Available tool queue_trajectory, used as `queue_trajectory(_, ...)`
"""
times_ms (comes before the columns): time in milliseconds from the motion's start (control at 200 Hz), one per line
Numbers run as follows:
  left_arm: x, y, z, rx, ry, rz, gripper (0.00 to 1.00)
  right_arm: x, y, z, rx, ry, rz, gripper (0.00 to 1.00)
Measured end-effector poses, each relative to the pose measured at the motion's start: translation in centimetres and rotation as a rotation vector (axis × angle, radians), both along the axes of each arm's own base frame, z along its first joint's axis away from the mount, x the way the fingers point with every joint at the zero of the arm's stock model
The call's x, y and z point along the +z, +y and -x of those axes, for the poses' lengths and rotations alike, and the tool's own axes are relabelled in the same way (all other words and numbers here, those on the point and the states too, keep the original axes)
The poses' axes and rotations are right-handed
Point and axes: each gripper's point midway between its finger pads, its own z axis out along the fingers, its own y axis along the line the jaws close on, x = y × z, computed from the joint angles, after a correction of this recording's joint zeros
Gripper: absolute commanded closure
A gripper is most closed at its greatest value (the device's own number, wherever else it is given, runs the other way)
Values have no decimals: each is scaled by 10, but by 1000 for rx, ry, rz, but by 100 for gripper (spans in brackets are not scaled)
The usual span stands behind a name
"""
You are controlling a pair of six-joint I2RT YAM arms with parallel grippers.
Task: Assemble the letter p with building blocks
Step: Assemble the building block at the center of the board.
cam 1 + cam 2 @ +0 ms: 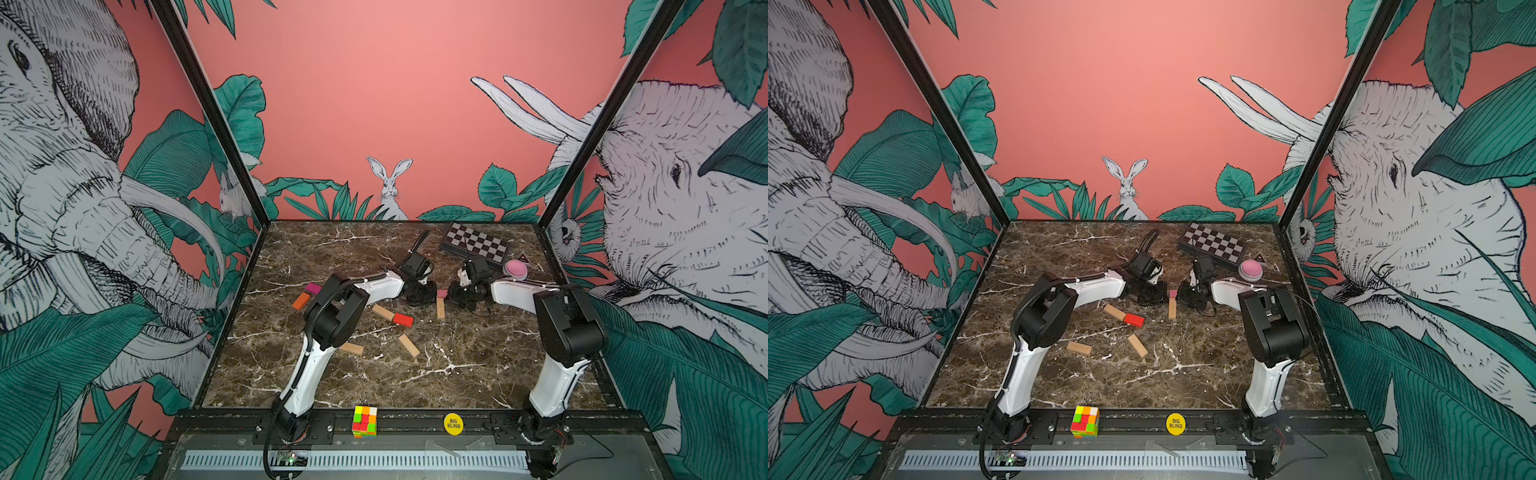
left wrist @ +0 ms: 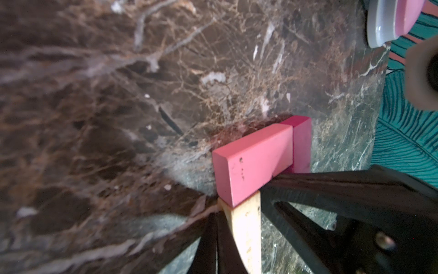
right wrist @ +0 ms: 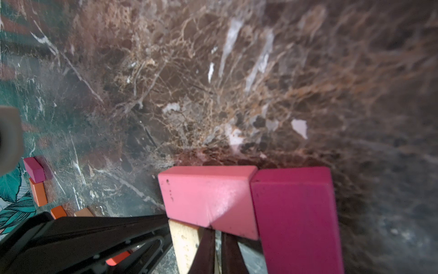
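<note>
On the tabletop (image 1: 374, 382), a spare orange block (image 1: 302, 301) lies off to the left, apparently waiting its turn. The left fingers (image 2: 225, 237) are closed on nothing and rest against the side of the tan block (image 1: 440, 308), the p's stem, probably to square it. A pink block (image 2: 253, 161) lies crosswise at its far end and a magenta block (image 2: 302, 144) butts that at a right angle, starting the bowl. The right fingers (image 3: 205, 253), also closed and empty, sit beside the stem, so both seem to be nudging rather than carrying.
</note>
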Motion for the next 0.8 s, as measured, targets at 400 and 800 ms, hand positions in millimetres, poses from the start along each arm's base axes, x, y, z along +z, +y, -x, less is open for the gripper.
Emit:
queue_trajectory(400,-1,5,6,0,-6,10,92,-2,-4,6,-8,-17,-4,90)
queue_trajectory(800,-1,12,24,-13,-4,9,92,-1,-12,29,-17,-8,0,90)
